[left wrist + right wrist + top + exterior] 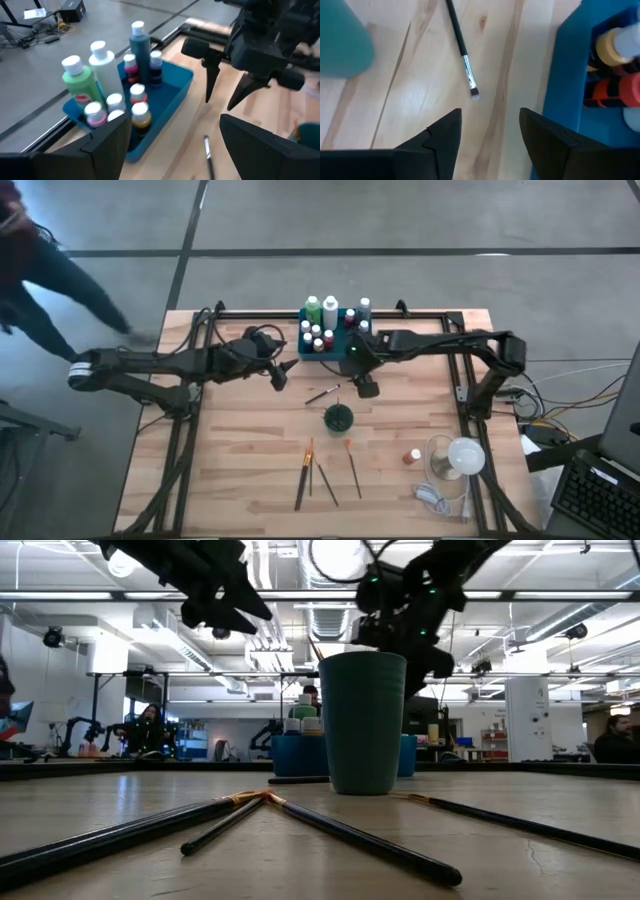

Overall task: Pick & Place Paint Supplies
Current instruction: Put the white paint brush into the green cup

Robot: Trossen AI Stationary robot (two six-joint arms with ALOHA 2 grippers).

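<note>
Two dark arms, black pointed jaws, green light

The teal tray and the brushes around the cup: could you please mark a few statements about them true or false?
1. The teal tray holds several white-capped bottles. True.
2. The right hand grips a brush. False: its fingers are open and empty above a loose brush.
3. The dark green cup lies tipped on its side. False: it stands upright.
4. Several brushes lie on the table in front of the cup. True.
5. The left hand is open, facing the tray. True.
</note>
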